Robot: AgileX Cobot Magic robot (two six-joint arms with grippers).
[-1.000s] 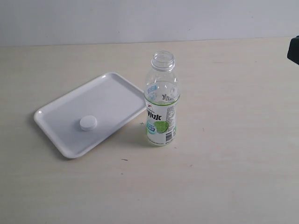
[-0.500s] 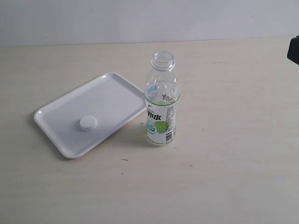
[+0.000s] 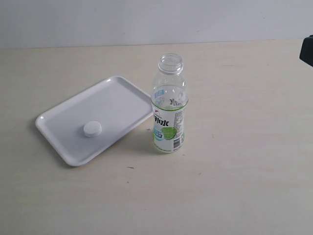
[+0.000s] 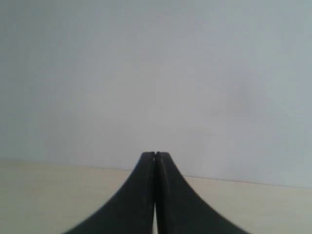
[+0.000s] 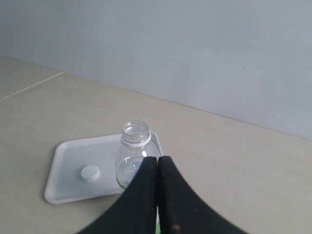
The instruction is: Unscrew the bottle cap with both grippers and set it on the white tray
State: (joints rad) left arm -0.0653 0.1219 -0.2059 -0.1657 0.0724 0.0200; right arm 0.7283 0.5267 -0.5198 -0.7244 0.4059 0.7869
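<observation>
The clear bottle (image 3: 169, 105) (image 5: 130, 165) stands upright near the table's middle, its neck open with no cap on it. The white bottle cap (image 3: 92, 129) (image 5: 90, 173) lies on the white tray (image 3: 117, 105) (image 5: 68, 158), just left of the bottle. My right gripper (image 5: 157, 158) is shut and empty, held well back from the bottle; only a dark bit of that arm (image 3: 308, 50) shows at the exterior view's right edge. My left gripper (image 4: 155, 154) is shut and empty, facing the wall, out of the exterior view.
A pale wooden tabletop (image 3: 234, 176) stretches all around, with a plain grey wall (image 3: 146, 19) behind it. The tray's near corner almost touches the bottle.
The dark bit of the right arm at the exterior view's right edge has shifted very slightly. Bottle, cap and tray have not moved.
</observation>
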